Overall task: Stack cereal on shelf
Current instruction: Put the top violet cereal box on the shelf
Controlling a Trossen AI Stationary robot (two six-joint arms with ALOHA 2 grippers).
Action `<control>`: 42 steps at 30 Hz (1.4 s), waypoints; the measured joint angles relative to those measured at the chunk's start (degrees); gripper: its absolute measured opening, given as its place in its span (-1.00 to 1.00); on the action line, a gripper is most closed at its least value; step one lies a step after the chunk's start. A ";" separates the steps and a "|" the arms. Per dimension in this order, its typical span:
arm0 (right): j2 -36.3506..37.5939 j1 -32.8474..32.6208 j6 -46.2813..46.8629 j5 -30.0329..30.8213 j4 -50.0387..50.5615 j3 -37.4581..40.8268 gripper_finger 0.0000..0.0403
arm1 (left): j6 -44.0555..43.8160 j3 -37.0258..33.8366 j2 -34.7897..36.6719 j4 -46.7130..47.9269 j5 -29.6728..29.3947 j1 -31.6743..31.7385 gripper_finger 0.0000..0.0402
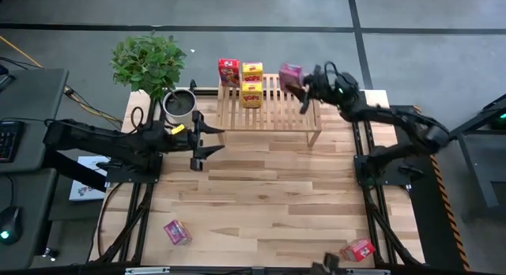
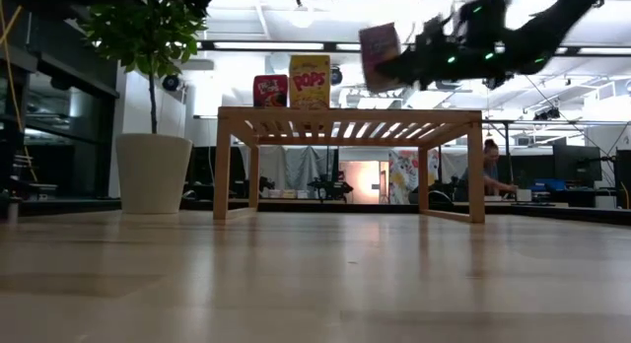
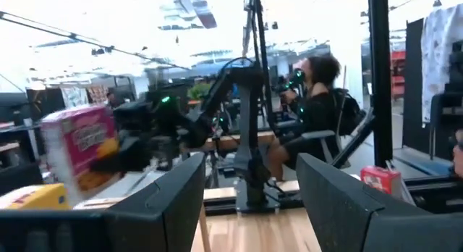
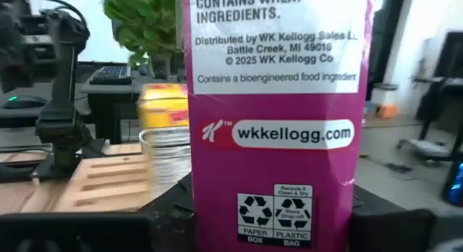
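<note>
above the far right part of the shelf we see our right pincer grasping a pink cereal box held upright, clear of the slats, with free space just right of the yellow boxes below it.

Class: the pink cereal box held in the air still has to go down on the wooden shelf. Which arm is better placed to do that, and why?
The right: the right gripper already holds the pink box above the shelf, near its right end. The left gripper is open, short of the shelf.
</note>
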State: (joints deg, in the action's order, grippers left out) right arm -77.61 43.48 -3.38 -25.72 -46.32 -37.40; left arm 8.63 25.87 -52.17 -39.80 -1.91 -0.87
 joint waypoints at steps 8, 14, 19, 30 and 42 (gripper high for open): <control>-17.05 4.11 4.02 -19.22 0.38 -15.04 -0.30 | 0.47 0.00 -0.04 -0.23 0.04 0.51 0.03; -20.89 6.35 3.88 -22.49 0.09 -16.02 -0.30 | -0.53 0.00 -0.04 -0.21 -0.05 0.49 0.03; -20.89 7.60 3.38 -19.97 -4.33 -12.32 -0.30 | -0.88 0.00 -0.04 -0.63 -0.14 0.49 0.03; -20.89 5.64 0.93 -15.13 -5.69 -11.64 -0.30 | 0.56 0.00 -0.04 -3.23 -0.48 0.49 0.03; -25.98 6.09 3.81 -13.37 -14.13 -11.57 -0.30 | 2.05 0.00 -0.04 -3.40 -0.47 0.49 0.03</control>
State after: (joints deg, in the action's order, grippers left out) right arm -103.59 49.57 0.43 -39.10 -60.45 -48.97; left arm 10.68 25.87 -52.21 -43.20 -2.37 -0.38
